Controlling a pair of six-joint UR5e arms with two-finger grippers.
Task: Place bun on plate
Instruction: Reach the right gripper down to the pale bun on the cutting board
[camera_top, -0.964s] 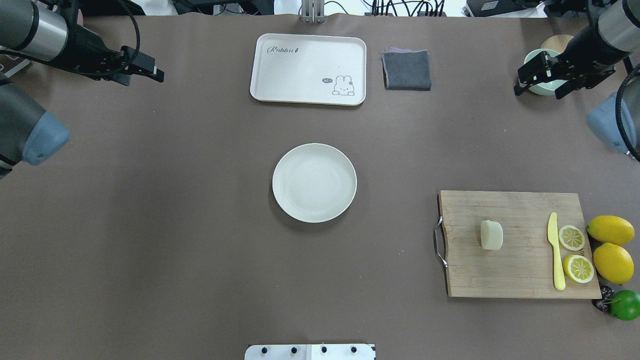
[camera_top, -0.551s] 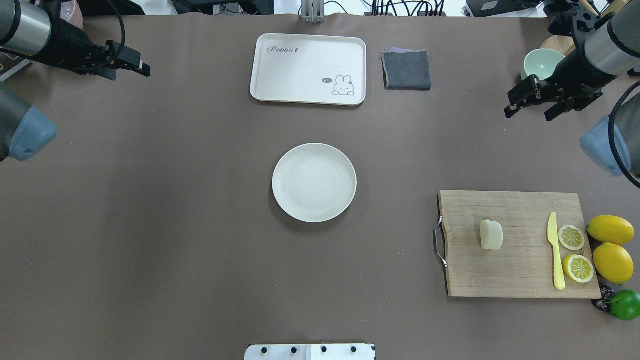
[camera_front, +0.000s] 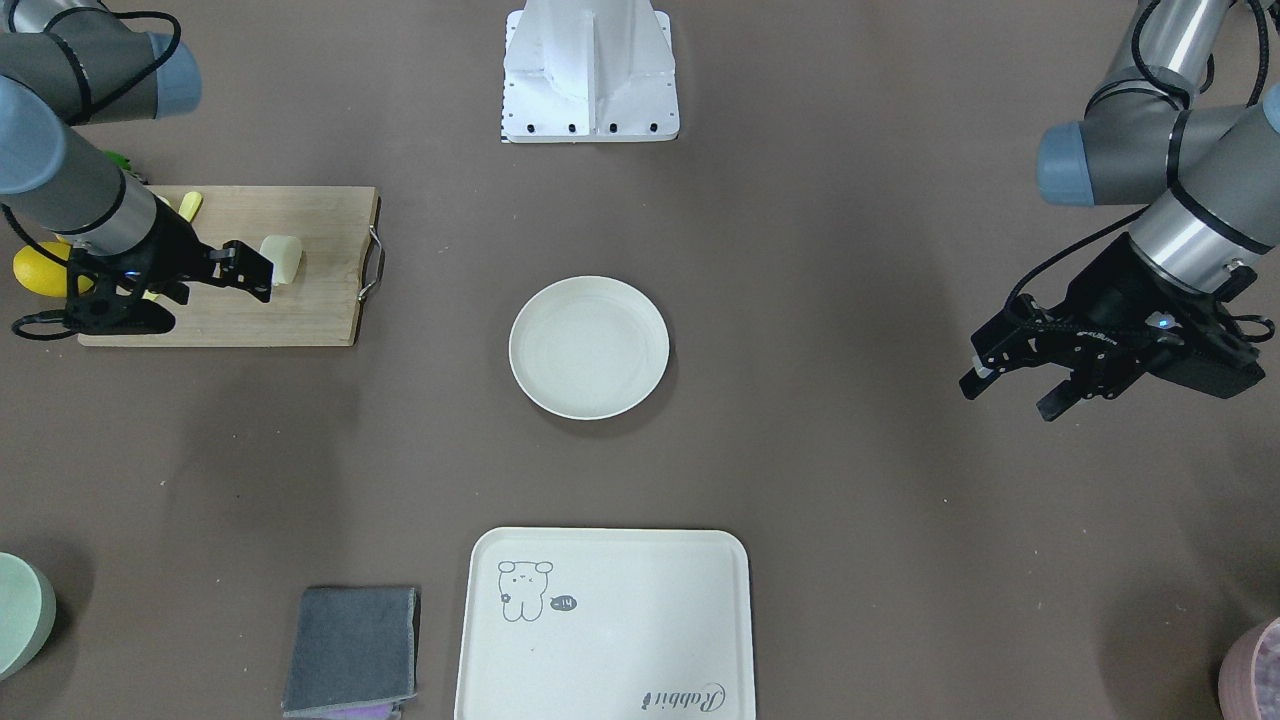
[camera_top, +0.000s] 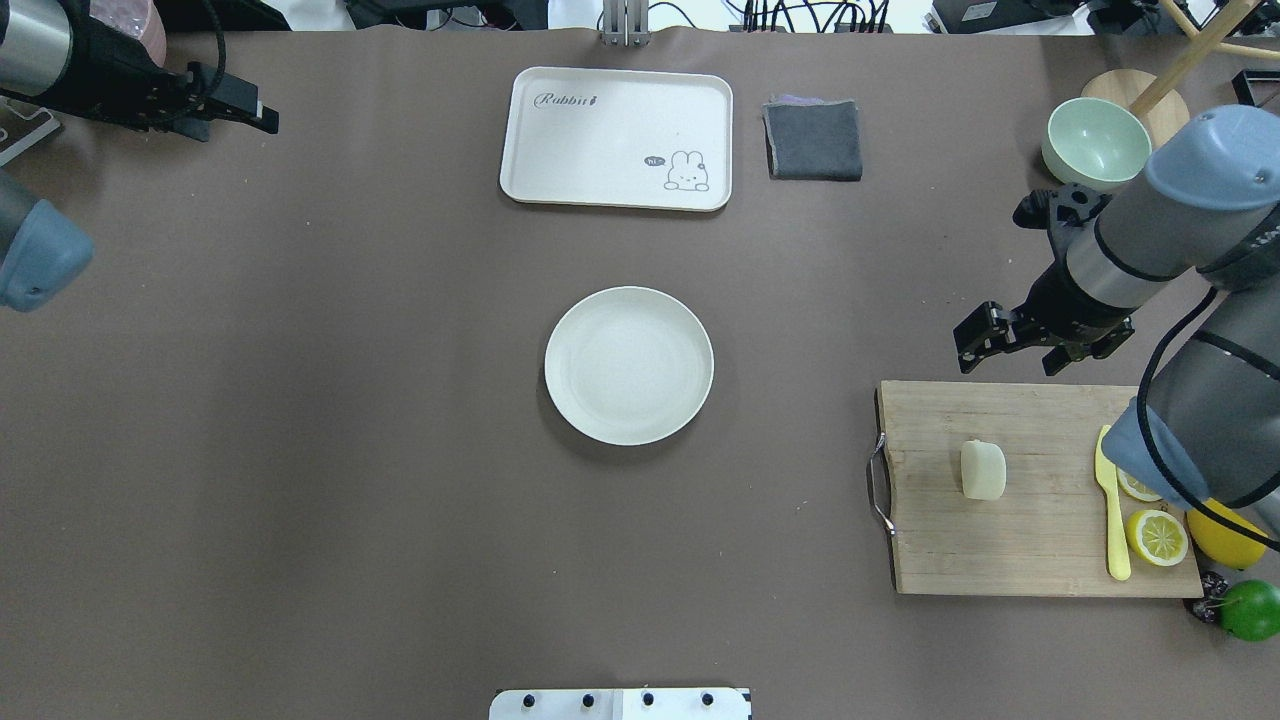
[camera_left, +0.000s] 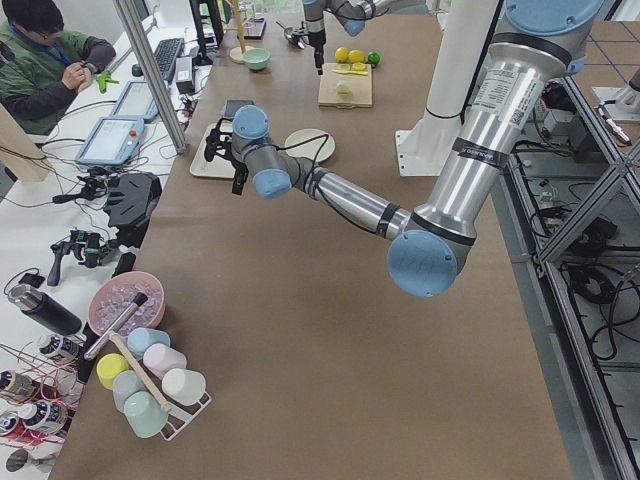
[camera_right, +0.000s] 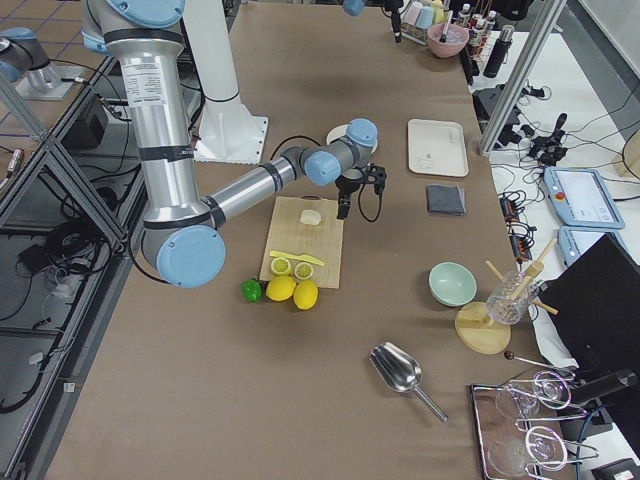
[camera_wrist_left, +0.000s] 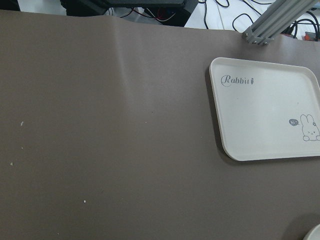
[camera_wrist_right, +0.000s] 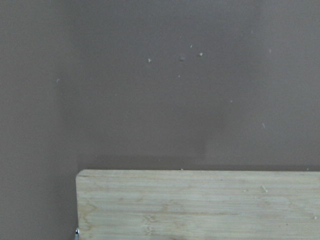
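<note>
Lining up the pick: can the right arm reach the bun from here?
Probably yes: the open right tool hovers at the edge of the board, and the bun lies uncovered on it.

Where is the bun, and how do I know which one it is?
Find the wooden cutting board on the robot's right. The bun is the small pale cream block lying alone near the board's middle, closer to its metal handle. Unlike the lemon halves beside the yellow knife, it is smooth, with no segments.
</note>
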